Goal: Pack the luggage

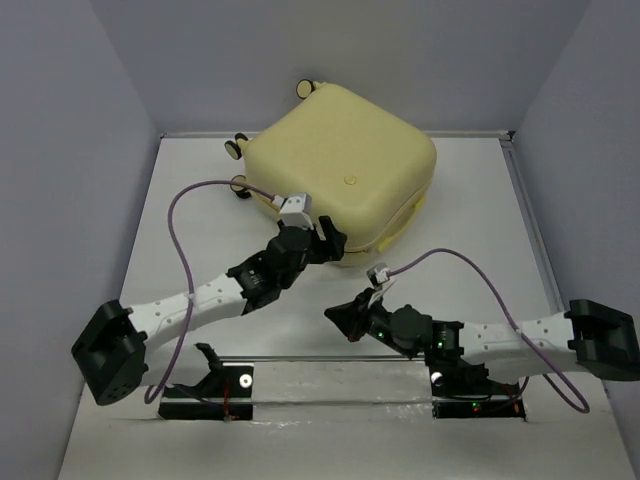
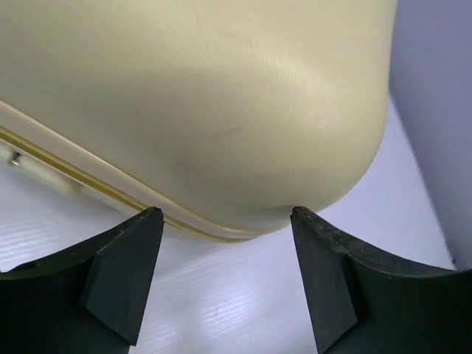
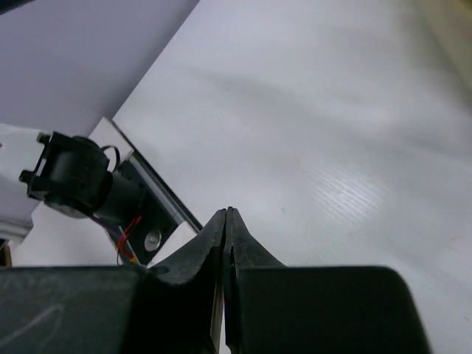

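My left tool (image 2: 223, 215): spread wide, facing closed luggage (image 1: 340, 150) corner. My right tool (image 3: 227, 217): clenched, empty, above desk (image 1: 470, 200).

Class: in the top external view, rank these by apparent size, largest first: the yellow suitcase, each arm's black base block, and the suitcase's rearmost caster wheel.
1. yellow suitcase
2. left arm's base block and right arm's base block: they look alike, so not ranked
3. caster wheel

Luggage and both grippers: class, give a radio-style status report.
Left gripper open at near corner of luggage. Right gripper shut, empty, over table. Luggage flat, lid down. Nothing seen in the way.
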Available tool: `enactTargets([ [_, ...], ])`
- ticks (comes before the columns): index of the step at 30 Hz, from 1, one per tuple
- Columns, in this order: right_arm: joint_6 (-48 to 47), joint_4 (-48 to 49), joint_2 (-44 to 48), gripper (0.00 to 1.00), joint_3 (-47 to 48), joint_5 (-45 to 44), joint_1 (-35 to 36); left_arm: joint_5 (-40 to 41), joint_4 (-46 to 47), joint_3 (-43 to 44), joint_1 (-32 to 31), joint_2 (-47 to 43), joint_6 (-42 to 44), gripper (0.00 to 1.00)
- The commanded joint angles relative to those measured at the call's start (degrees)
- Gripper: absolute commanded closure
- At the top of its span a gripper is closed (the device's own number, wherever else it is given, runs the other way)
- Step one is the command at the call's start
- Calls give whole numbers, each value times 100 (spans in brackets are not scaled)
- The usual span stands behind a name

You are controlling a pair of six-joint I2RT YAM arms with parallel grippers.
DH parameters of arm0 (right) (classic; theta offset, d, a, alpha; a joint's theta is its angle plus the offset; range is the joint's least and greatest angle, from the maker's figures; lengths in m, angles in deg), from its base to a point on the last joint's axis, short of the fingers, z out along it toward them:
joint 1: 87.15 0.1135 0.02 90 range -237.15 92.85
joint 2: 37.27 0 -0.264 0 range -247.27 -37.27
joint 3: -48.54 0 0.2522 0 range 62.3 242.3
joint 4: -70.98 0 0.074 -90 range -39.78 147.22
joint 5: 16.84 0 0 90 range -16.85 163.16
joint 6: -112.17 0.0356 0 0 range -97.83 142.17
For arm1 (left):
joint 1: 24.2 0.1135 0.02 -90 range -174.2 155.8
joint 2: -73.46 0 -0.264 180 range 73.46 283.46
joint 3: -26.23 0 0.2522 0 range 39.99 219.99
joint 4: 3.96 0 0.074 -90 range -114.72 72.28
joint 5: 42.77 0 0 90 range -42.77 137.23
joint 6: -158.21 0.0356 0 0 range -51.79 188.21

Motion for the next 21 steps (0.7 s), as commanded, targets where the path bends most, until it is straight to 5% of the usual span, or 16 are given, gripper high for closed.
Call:
enactTargets([
  [1,387,-1030,1258,93,-522,-1258,30,112,290,-113,754,-1032,-378,12],
  [8,439,-2210,2596,93,-716,-1522,30,-1602,-405,747,3020,-1034,-502,3],
  [12,422,-2587,2949,93,-743,-1373,30,-2751,-537,1598,4146,-42,-677,1],
  [21,492,-2817,2836,93,-655,-1039,30,-3660,-652,3085,5134,2077,-1100,1],
])
